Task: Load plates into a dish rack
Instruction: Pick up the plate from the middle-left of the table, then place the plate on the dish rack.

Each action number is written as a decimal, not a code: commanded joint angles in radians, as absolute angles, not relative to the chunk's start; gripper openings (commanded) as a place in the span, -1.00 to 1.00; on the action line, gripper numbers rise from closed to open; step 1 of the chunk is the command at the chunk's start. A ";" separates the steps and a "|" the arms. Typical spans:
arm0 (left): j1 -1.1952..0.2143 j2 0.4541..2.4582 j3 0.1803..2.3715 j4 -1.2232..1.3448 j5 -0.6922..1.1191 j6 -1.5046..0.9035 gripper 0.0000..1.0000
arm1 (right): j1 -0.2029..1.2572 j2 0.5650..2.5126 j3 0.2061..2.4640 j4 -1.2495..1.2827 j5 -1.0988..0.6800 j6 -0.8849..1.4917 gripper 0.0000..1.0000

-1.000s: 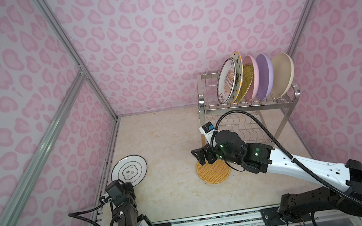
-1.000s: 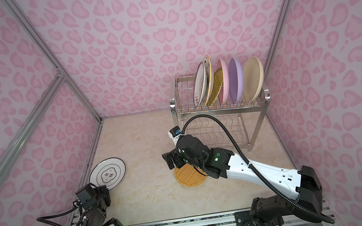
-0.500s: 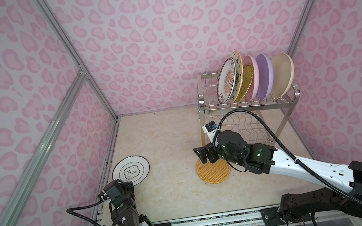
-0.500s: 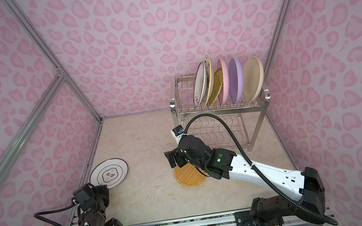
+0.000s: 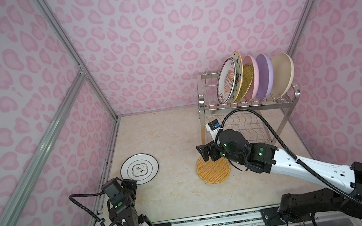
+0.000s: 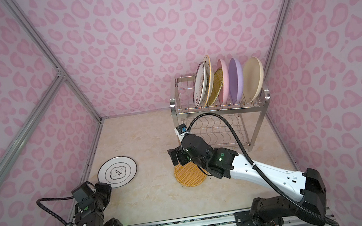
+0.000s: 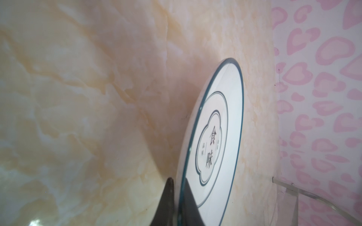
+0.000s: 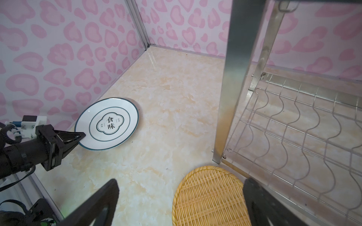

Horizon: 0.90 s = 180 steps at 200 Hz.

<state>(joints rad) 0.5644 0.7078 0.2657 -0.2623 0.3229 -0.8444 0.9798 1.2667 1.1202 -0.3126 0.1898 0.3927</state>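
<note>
— Which plate goes next?
— I'd say the white plate (image 5: 139, 169) with the dark rim, lower left in both top views. The left claw (image 8: 83, 135) is clamped on the edge nearest its arm, one finger above and one below
— And the rack?
— The dish rack (image 5: 245, 106) stands at the upper right, well apart from that plate. There are six plates (image 5: 256, 77) upright in its top tier and room at its left end. So the white one has to cross the frame up and to the right, and turn from flat to on edge
— Is it off the floor (image 5: 166, 132) yet?
— Can't tell; it looks flat or nearly so
— The other arm?
— The right claw (image 5: 208, 154) hangs wide open and empty over the upper edge of the yellow woven plate (image 5: 213, 171). That plate lies flat near the rack's front leg (image 5: 202, 127), so the right arm is much the nearer to the rack. It reaches in long and low from the lower right, while the left arm is folded close to its base, claw pointing up-frame
</note>
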 commanded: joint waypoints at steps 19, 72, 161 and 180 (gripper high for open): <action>0.556 0.679 0.280 -0.165 0.485 -0.813 -0.92 | 0.980 1.260 1.100 -0.309 0.249 0.401 0.98; 0.388 0.608 0.322 -0.115 0.606 -0.828 -0.92 | 0.957 1.247 1.072 -0.289 0.245 0.435 0.98; 0.042 0.736 0.455 0.117 0.796 -0.852 -0.92 | 0.936 1.315 1.078 -0.172 0.072 0.535 0.88; 0.018 0.727 0.455 0.127 0.810 -0.850 -0.93 | 0.936 1.331 1.087 -0.158 0.056 0.545 0.84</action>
<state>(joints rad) 0.0418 0.7334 0.4397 0.0250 0.7467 -0.8429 0.9360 1.3132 1.0779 -0.2077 0.0982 0.5121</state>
